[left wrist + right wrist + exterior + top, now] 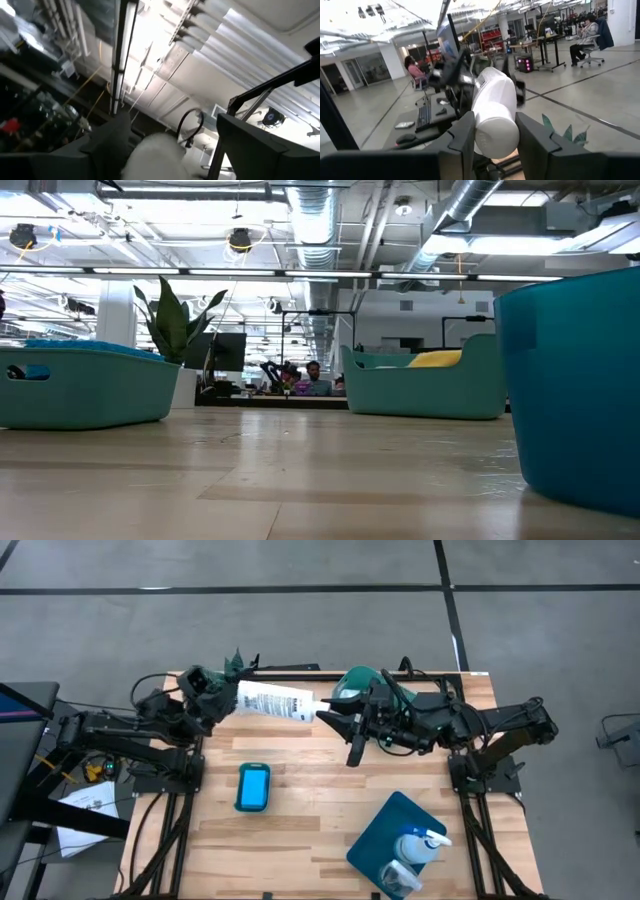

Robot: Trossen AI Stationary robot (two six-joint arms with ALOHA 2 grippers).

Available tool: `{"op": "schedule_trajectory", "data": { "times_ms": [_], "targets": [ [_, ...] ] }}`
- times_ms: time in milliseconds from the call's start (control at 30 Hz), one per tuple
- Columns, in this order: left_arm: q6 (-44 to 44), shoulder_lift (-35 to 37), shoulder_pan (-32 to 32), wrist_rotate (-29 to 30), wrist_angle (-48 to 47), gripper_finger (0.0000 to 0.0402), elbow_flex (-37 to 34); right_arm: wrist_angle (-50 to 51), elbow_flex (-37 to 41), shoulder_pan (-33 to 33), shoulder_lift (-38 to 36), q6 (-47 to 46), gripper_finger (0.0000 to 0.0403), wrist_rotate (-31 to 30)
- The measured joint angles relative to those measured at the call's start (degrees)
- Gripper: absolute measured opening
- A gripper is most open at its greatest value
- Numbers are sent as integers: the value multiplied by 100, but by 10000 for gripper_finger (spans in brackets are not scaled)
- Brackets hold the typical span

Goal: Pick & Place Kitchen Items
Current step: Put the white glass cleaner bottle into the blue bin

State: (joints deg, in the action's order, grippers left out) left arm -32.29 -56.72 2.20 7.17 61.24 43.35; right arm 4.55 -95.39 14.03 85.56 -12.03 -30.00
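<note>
Right gripper (325, 717) pinching one end of the small white bottle (272, 700); in my right wrist view the pads (462, 142) sit either side of the rounded end, snug against it. Left gripper (222, 695) is at the bottle's other end, fingers spread wide in the left wrist view, with the white body showing between them but not clamped as far as I can tell. So the bottle hangs between both arms, lifted above the table (310, 810) near its far edge, roughly mid-width.

Axis: the bottle's long axis lies close to level, running along the far edge, slightly skewed, the left-arm end a touch farther back. Which end carries the cap I cannot tell.

Risks, as I judge them:
- The right gripper holds only the very end, so the long body makes a lever; it may droop or swivel in the pads once the left arm backs off.
- Rounded, smooth end: could squirt out if I squeeze harder.
- Left fingers close alongside; pulling away crooked could knock it loose.
- A drop here lands near the far edge and may roll off.

Blue sponge (253, 787) lies mid-table; pale-blue spray bottle (418, 846) sits at the near right.
</note>
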Motion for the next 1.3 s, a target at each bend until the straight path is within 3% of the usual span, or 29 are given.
{"op": "schedule_trajectory", "data": {
  "times_ms": [200, 367, 500, 700, 900, 1100, 1300],
  "targets": [
    [343, 582, 2, 1, -483, 322, 2, 395, 2, 192, -38, -2, 106, -267],
    [354, 1104, 2, 1, -1168, 319, 2, 742, 2, 340, -40, -78, 106, -323],
    [356, 1333, 4, -46, -1237, 309, 2, 1684, 4, 401, -119, -443, 106, -255],
    [356, 1432, 7, -165, -1237, 301, 2, 3357, 4, 396, -385, -1085, 106, 261],
    [354, 1369, 7, -305, -1372, 304, 0, 4308, 4, 381, -525, -1113, 106, 1080],
    [354, 1369, 7, -331, -1521, 304, 0, 5098, -73, 245, -426, -748, 106, 2473],
    [351, 1371, 0, -465, -1586, 301, 0, 6698, -907, 211, 189, 244, 106, 2745]
  ]
}}
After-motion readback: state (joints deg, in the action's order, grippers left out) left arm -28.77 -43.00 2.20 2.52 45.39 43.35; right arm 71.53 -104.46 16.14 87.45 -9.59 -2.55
